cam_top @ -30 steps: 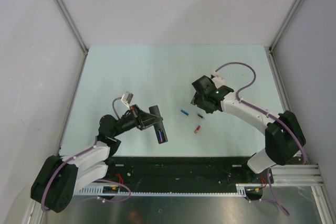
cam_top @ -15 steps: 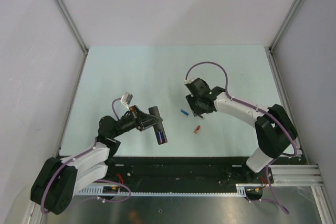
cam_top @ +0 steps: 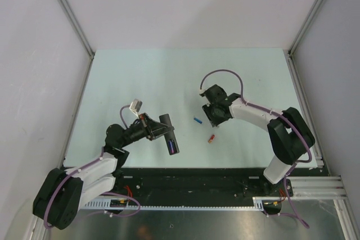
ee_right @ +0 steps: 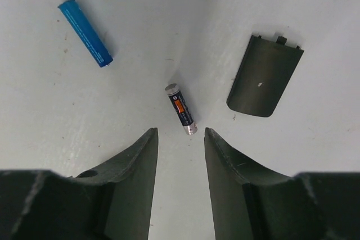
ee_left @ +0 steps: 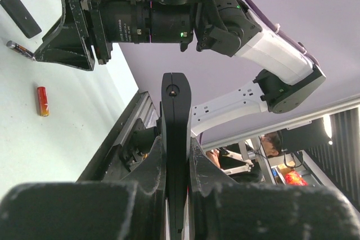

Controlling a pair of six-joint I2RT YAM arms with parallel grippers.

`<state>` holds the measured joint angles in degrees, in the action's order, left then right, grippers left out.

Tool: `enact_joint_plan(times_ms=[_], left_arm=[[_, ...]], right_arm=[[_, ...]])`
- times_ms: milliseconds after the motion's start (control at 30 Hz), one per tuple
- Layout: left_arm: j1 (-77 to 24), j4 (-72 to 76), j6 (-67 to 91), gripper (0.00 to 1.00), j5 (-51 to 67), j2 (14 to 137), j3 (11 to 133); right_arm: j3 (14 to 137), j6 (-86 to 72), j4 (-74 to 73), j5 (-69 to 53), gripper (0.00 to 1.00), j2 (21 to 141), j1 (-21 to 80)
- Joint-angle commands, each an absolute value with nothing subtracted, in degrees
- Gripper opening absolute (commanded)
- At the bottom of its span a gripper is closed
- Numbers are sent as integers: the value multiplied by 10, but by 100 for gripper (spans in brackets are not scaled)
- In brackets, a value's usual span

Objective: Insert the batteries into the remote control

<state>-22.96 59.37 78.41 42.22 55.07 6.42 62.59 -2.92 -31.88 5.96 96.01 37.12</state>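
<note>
My left gripper [cam_top: 159, 131] is shut on the black remote control [cam_top: 170, 137] and holds it above the table. In the left wrist view the remote [ee_left: 174, 122] stands edge-on between the fingers [ee_left: 147, 167]. A bluish spot shows at the remote's near end. A blue battery [cam_top: 197, 121] and a red-orange battery [cam_top: 211, 138] lie on the table. My right gripper [cam_top: 216, 115] is open, low over the table. In its wrist view the jaws [ee_right: 180, 133] straddle the tip of a dark battery with an orange label [ee_right: 181, 108]. The blue battery [ee_right: 85, 32] lies to its upper left.
A black battery cover [ee_right: 264, 76] lies flat to the right of the dark battery; it also shows in the left wrist view [ee_left: 21, 16]. The red-orange battery [ee_left: 42, 100] lies nearer the front rail [cam_top: 197, 175]. Aluminium posts and grey walls enclose the table.
My right gripper has moved down and turned, and it now covers the dark battery in the top view. The left arm and the remote have not moved.
</note>
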Motion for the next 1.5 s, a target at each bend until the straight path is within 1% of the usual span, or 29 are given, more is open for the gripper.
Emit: enact_joint_plan(times_ms=[0,400,900,1100,1233,1400,1467], left_arm=[[-225,608,769,0,427,555,69],[-225,609,766,0,423,563,67],[-225,608,765,0,425,566,65],[-225,608,765,0,425,563,64],[-225,607,765,0,425,564,64],[-225,607,765,0,424,563,65],[-225,608,765,0,424,564,65]], right_arm=[[613,-25,-295,44,44,960,363],[604,-18,-271,12,41,984,345],[596,-28,-274,5,37,998,333],[595,-32,-274,5,33,1002,333],[595,-37,-278,6,26,1003,333],[594,-46,-286,5,22,996,335],[593,-54,-288,6,18,993,335]])
